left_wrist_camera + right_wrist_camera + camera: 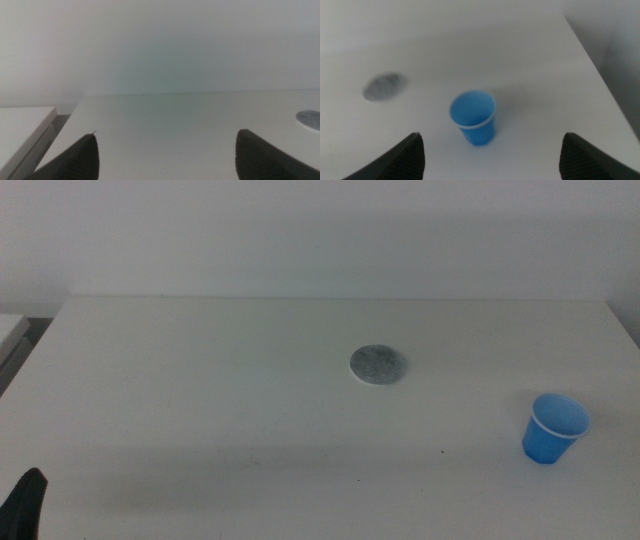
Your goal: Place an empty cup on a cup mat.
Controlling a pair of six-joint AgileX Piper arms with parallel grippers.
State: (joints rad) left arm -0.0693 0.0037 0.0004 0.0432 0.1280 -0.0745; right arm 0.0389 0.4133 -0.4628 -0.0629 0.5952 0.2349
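A small bright blue tapered disposable cup with a thin white rim [555, 428] is being seen standing upright on the white table [220, 390], toward the right side and nearer the front edge in the middle view, its mouth wider than its base and its inside showing empty. It is being shown again in the right wrist view [474, 117], standing between and beyond that camera's own dark jaws, touched by neither. The flat round cup mat of mottled grey stone-like surface with a thin white edge [378, 365] is being seen lying flat near the table's centre, well apart from the cup, further back and to the left of it; it is being caught as a blurred grey oval in the right wrist view [384, 86] and as a sliver at the frame's edge in the left wrist view [310, 119]. The right gripper [490, 152] is being held above the table with its jaws spread wide, nothing gripped between them. The left gripper [165, 155] is being kept well above the table's front left corner, its jaws likewise wide apart and empty, only a dark tip being shown in the middle view [24, 502].
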